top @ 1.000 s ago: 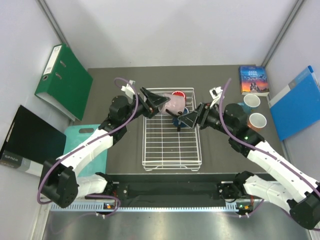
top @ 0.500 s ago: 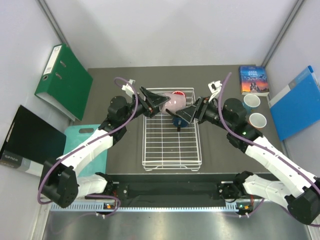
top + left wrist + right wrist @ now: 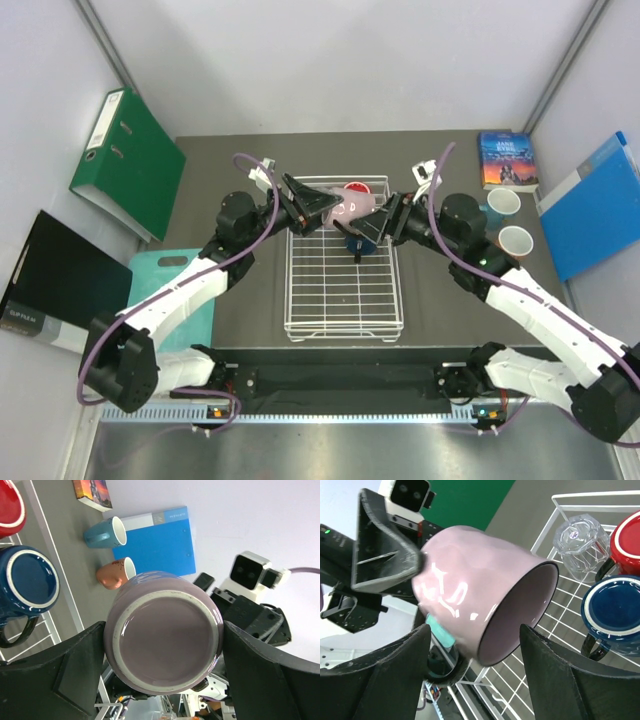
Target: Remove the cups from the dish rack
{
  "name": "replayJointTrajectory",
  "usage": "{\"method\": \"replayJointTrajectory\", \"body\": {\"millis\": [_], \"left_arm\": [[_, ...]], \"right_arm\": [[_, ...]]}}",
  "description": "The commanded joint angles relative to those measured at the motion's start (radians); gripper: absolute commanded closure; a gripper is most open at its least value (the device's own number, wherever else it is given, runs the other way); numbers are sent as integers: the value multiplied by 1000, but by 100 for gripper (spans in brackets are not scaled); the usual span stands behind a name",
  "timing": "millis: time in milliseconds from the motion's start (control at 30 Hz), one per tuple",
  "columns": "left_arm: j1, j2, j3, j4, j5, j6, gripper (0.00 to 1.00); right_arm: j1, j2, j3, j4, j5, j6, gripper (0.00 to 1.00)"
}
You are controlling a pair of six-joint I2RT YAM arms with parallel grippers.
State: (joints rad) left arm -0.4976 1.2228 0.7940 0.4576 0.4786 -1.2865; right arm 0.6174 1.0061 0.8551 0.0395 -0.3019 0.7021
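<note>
Left wrist view: mauve-pink mug [image 3: 164, 635] clamped between the left fingers [image 3: 70, 675], one dark pad pressed to each side of its wall, base turned to the camera.

Right wrist view: same mug lies on its side in the air with its open mouth toward this camera. Right fingers [image 3: 375, 675] stand wide, one on each side of the rim end. Whether either pad touches the mug, cannot tell.

Top external view: mug hangs between the two arms, above the far end of the dish rack [image 3: 340, 285]. Both arms reach in toward it from opposite sides.

At the rack's far end, base up: clear glass tumbler [image 3: 582, 540], red mug [image 3: 630, 535], dark blue mug [image 3: 615, 612], close together. The near part of the rack is bare wire.

Light blue mug [image 3: 503, 203] and salmon-orange mug [image 3: 516, 241] stand mouth up on the dark grey surface [image 3: 250, 170], right of the rack and well apart from it.

Room: white walls. Paperback book [image 3: 507, 160] at the far right of the surface, blue folder [image 3: 600, 205] beyond it. Green binder [image 3: 128, 160] and black folder [image 3: 60, 280] on the left, teal board [image 3: 165, 270] beside the left arm.
</note>
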Motion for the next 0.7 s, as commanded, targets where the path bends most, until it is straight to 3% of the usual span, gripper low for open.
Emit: {"method": "replayJointTrajectory", "body": {"millis": [0, 167, 433, 567, 667], "left_arm": [[1, -9, 21, 174, 40, -40, 100], [-2, 9, 8, 203, 69, -63, 100], [-2, 35, -6, 237, 80, -85, 100], [-2, 47, -6, 243, 86, -85, 100], [-1, 63, -4, 237, 89, -85, 100]], "right_arm": [[-1, 31, 61, 88, -19, 2, 31], [-1, 54, 56, 148, -13, 20, 38], [-1, 81, 48, 263, -68, 79, 72], [-1, 78, 27, 301, -111, 109, 100], [-1, 58, 13, 316, -108, 111, 100]]}}
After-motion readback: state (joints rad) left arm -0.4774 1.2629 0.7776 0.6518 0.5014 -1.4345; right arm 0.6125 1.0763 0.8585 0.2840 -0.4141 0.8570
